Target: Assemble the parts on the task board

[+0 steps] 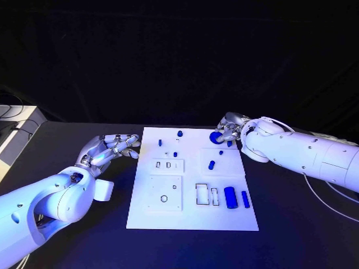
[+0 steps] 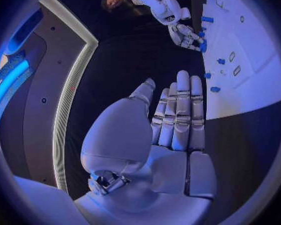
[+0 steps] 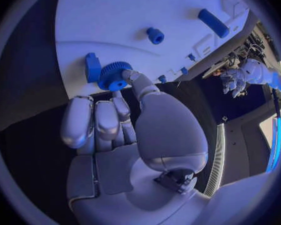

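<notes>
The white task board [image 1: 188,216] lies mid-table, with small blue parts such as a peg [image 1: 179,133] and a short piece [image 1: 212,165]. A thick blue cylinder [image 1: 230,197] and a blue bar [image 1: 245,199] lie near its right edge. My right hand [image 1: 230,128] is at the board's far right corner and pinches a blue gear [image 1: 217,138] [image 3: 115,75] between thumb and finger, low over the board [image 3: 115,15], beside another blue part [image 3: 92,66]. My left hand [image 1: 115,147] [image 2: 178,115] hovers just off the board's far left corner, fingers straight and holding nothing.
Rectangular slots [image 1: 168,165] and recesses [image 1: 202,194] are cut into the board. A small white block [image 1: 104,189] sticks out from my left forearm. A pale side table [image 1: 5,140] with cables stands at the far left.
</notes>
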`<state>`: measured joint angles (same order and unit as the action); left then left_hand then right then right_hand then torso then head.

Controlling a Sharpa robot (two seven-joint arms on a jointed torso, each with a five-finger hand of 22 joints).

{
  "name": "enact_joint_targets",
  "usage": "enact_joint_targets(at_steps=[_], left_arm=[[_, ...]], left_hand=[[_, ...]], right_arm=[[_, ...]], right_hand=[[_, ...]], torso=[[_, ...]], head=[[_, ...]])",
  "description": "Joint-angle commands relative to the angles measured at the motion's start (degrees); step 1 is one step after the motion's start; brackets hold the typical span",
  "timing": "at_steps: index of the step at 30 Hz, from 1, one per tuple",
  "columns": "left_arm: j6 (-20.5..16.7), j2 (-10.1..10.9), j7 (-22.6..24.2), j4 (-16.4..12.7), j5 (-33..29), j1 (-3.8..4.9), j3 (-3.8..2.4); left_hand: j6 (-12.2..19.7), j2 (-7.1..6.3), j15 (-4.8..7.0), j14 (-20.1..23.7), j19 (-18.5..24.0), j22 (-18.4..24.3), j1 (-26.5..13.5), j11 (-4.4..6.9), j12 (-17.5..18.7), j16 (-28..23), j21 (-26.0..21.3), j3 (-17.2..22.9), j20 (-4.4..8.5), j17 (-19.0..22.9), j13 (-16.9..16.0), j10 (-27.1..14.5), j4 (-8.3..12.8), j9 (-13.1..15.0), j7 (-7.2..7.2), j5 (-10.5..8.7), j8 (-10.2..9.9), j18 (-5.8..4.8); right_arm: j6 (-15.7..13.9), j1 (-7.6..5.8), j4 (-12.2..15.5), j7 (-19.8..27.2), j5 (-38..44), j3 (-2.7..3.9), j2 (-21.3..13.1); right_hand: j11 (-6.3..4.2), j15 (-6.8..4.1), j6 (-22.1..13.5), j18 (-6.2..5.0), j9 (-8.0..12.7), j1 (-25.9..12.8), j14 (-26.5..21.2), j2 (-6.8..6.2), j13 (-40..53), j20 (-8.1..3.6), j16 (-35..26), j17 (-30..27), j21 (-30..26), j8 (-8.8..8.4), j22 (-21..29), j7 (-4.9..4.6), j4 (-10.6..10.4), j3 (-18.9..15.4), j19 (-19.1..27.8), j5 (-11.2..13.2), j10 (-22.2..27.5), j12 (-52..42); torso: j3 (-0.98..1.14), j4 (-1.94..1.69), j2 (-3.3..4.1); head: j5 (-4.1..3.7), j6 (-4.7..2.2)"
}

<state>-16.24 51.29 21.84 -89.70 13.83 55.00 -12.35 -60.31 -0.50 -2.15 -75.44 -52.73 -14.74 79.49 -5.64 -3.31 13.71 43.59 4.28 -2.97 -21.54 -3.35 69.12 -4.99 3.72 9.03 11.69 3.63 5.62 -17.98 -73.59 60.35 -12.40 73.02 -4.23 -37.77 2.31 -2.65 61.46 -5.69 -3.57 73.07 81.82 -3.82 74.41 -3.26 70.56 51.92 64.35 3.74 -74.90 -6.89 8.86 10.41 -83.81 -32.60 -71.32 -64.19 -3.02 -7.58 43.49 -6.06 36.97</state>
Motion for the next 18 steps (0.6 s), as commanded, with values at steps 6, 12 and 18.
enact_joint_targets(at_steps=[6, 12, 18], left_arm=[[0.26, -0.06, 0.18, -0.15, 0.20, -0.02, -0.04], [0.25, 0.02, 0.09, -0.27, 0.20, -0.02, -0.04], [0.24, 0.10, 0.02, -0.43, 0.20, -0.02, -0.04]], left_hand=[[0.50, -0.07, 0.07, 0.21, 0.14, 0.19, -0.09, -0.14, -0.08, 0.23, 0.36, 0.35, 0.41, -0.03, -0.06, -0.51, -0.10, -0.05, 0.15, -0.25, 0.00, -0.29], [0.50, -0.07, 0.07, 0.21, 0.14, 0.19, -0.09, -0.14, -0.08, 0.23, 0.36, 0.35, 0.41, -0.03, -0.06, -0.51, -0.10, -0.05, 0.15, -0.25, 0.00, -0.29], [0.56, -0.12, 0.05, 0.21, 0.14, 0.24, -0.13, -0.19, -0.07, 0.22, 0.37, 0.31, 0.39, -0.01, -0.06, -0.60, -0.13, -0.05, 0.21, -0.25, 0.00, -0.28]], right_arm=[[-5.51, 0.26, 2.03, 2.10, 2.28, -0.14, -0.19], [-8.59, 0.25, 4.47, 2.98, 4.00, -0.13, -0.45], [-10.57, 0.15, 7.45, 3.24, 6.61, -0.11, -0.37]], right_hand=[[-1.63, -0.73, 2.90, 0.17, -0.44, -0.97, 0.06, 1.41, 0.13, -0.74, -0.62, 0.20, 0.42, 0.38, -8.76, 0.05, 0.52, 0.13, -4.01, 2.83, -1.29, 0.32], [-1.74, -0.85, 3.23, 0.34, -0.38, -1.19, 0.14, 1.75, 0.25, -0.95, -0.89, 0.32, 0.58, 0.20, -8.79, 0.16, 0.85, -0.28, -4.03, 3.18, -1.53, 0.64], [-1.73, -0.85, 3.16, 0.38, -0.38, -1.25, 0.14, 1.59, 0.24, -0.95, -0.94, 0.37, 0.77, 0.20, -8.85, 0.14, 0.90, -0.40, -4.04, 3.38, -1.51, 0.79]], torso=[[-0.08, -0.07, -0.04], [-0.16, -0.08, -0.07], [-0.21, -0.09, -0.11]], head=[[0.04, -0.17], [0.23, -0.25], [0.60, -0.32]])
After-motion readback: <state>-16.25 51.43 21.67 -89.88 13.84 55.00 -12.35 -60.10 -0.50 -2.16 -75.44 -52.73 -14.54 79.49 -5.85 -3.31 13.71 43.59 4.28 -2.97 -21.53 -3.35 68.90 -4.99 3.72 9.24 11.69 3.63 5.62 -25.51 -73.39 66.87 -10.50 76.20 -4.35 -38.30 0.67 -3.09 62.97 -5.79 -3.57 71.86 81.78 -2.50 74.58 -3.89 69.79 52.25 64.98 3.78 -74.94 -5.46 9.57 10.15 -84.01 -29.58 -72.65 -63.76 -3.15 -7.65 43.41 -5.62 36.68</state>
